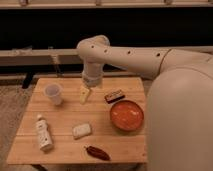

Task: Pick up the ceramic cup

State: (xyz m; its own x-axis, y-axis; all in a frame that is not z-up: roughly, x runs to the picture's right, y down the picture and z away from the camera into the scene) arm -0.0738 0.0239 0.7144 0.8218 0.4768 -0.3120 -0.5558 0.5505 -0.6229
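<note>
The ceramic cup (53,93) is small, pale whitish-grey and handleless. It stands upright at the back left of the wooden table (65,145). My gripper (86,95) hangs down from the cream arm over the back middle of the table. It is to the right of the cup, apart from it, and holds nothing that I can see.
A wide orange-red bowl (127,115) sits at the right. A dark snack bar (114,95) lies behind it. A white labelled bottle (44,133) lies front left, a white packet (81,130) in the middle, and a dark red pod-shaped thing (97,152) near the front edge. My arm's bulky body (180,115) fills the right side.
</note>
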